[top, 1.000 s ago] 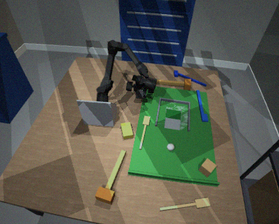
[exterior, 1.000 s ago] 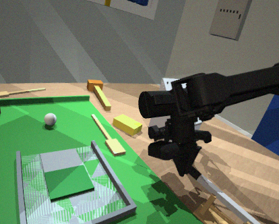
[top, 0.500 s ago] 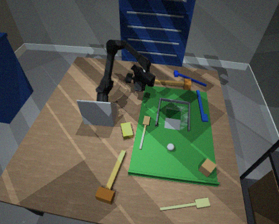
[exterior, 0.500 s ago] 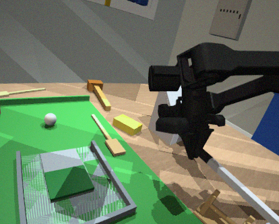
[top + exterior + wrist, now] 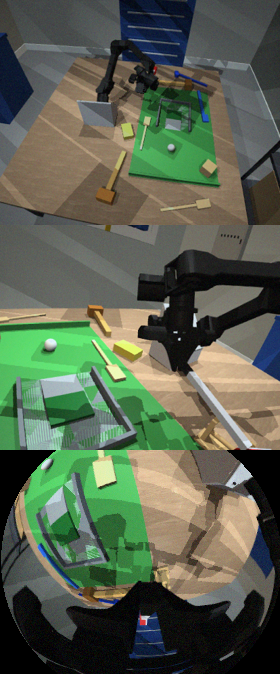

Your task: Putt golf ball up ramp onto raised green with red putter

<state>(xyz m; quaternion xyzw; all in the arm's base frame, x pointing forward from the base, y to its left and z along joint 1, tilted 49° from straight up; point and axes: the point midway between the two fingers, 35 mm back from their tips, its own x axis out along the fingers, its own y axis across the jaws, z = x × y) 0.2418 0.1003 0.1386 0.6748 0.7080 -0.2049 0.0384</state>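
Jaws clamped on the red putter's grey shaft [image 5: 216,406]; golf ball [image 5: 171,147] lies on the green mat [image 5: 189,162]

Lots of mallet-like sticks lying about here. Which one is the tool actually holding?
The putter with the grey shaft and red head. The tool is shut on its shaft and lifts it; all the others lie untouched.

Matte black arm [image 5: 109,69] (blocky links)

Can't see putter [image 5: 216,404] head in exterior view: cut off by bottom edge, below gripper [image 5: 179,365]; fingertips too dark to distinguish.
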